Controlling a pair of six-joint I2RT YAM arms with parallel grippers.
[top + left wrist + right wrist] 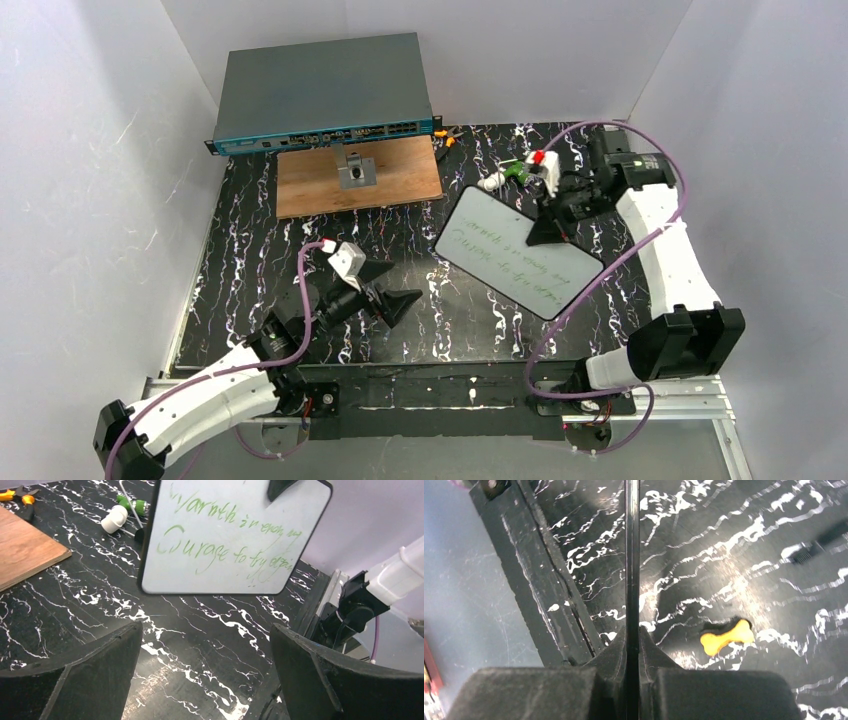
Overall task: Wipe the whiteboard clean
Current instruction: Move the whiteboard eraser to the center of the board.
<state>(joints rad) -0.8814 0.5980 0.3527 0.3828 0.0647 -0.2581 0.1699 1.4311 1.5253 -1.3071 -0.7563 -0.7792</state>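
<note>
The whiteboard [515, 252] is a glossy white board with a dark rim and two lines of green handwriting [220, 550]. It is held up off the table, tilted, with its written face toward the left arm. My right gripper [548, 228] is shut on its upper edge. In the right wrist view the whiteboard [632, 555] shows edge-on as a thin dark strip pinched between the fingertips of the right gripper [632, 630]. My left gripper [392, 287] hovers high over the black marbled table, left of the board. The left gripper [206, 650] stands wide open with nothing between its fingers.
A brown wooden board [358, 175] carrying a small metal block lies at the back, in front of a grey network switch [322, 92]. A green marker [132, 504], a white cap [114, 519] and orange-handled pliers [15, 496] lie behind the whiteboard. A yellow bone-shaped piece [726, 637] lies beneath it.
</note>
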